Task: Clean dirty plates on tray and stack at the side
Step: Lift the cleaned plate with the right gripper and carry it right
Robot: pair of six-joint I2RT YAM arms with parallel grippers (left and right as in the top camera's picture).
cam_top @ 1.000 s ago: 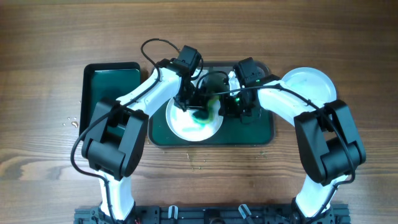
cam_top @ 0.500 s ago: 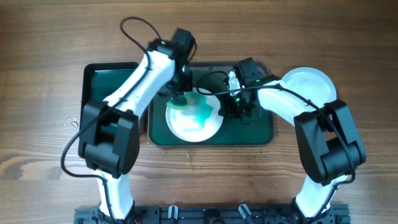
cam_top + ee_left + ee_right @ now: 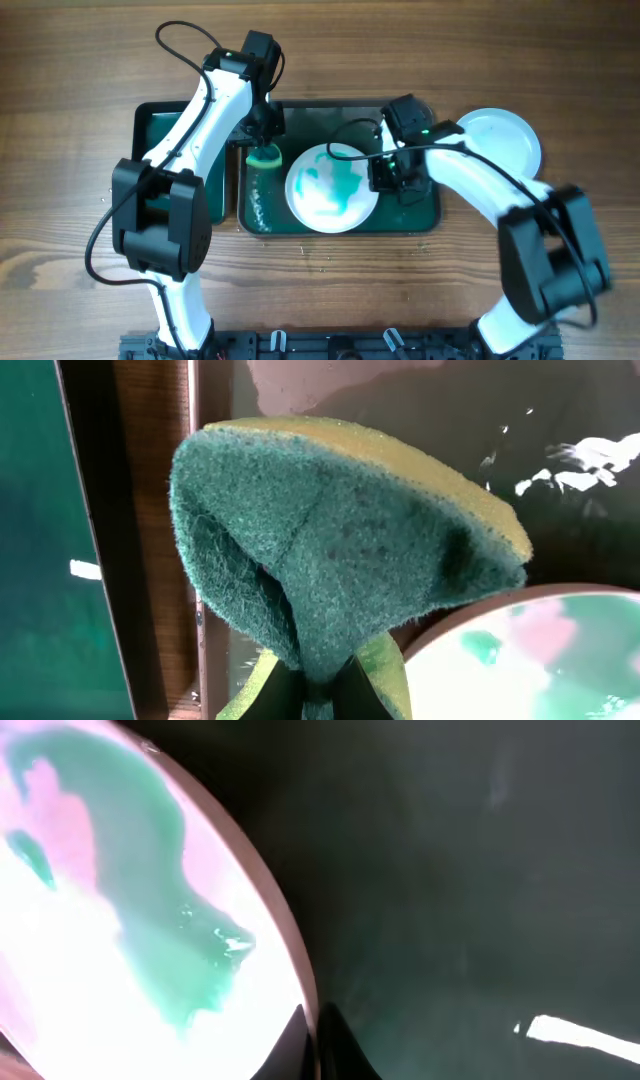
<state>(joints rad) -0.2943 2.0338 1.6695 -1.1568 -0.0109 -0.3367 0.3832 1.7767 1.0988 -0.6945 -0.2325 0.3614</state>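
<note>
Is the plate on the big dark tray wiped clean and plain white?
No, in the overhead view the plate lying in the tray has a green smear across its middle.

This is a robot test bench, a lab setup rather than a kitchen. My left arm and right arm rise from a black rail at the edge of a wooden table. A cable loops loose, and the tray sits on bare wood.
</note>
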